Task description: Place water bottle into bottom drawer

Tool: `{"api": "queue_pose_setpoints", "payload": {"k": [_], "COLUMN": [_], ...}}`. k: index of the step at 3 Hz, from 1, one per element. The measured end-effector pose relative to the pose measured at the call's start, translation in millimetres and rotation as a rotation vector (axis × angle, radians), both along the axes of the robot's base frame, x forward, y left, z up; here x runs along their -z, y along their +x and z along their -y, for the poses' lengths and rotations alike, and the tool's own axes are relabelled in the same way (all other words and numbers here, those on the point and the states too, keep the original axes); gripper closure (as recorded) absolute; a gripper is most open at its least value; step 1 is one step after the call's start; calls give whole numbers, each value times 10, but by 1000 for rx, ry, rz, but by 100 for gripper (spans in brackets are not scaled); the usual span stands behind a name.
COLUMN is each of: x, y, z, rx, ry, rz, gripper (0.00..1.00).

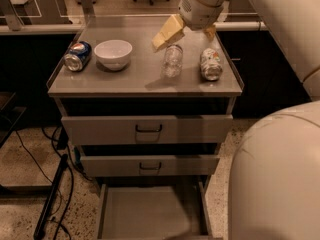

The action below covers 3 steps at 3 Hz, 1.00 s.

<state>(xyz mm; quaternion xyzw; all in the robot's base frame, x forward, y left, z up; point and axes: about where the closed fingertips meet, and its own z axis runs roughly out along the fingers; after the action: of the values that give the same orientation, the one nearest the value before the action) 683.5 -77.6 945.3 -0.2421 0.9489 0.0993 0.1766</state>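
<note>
1. Clear plastic water bottle sits on the grey cabinet surface, right of centre. It is between the white bowl and the silver crushed can, apart from both. Upright or slightly tilted: can't tell.
2. Claw hangs over the back of the surface, just above and behind the bottle. Its tan fingers are spread wide with nothing held between them. The finger nearer the bowl ends just beside the bottle's top; contact can't tell.
3. Blue Pepsi can lies on its side at the left end, near the bowl.
4. Bottom drawer is pulled out, flat grey floor showing.
5. Top drawer and middle drawer, both with dark handles, are pushed in further than the bottom one.
6. Pale robot body fills the lower right.
</note>
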Motion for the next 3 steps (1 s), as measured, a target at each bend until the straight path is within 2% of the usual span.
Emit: {"api": "queue_pose_setpoints", "payload": {"k": [2,3], "x": [87,271], "y": [210,470], "z": [-255,-508], "rx": [-8,-23], "ry": [26,17], "rz": [-13,-39], "gripper": [0,0]}}
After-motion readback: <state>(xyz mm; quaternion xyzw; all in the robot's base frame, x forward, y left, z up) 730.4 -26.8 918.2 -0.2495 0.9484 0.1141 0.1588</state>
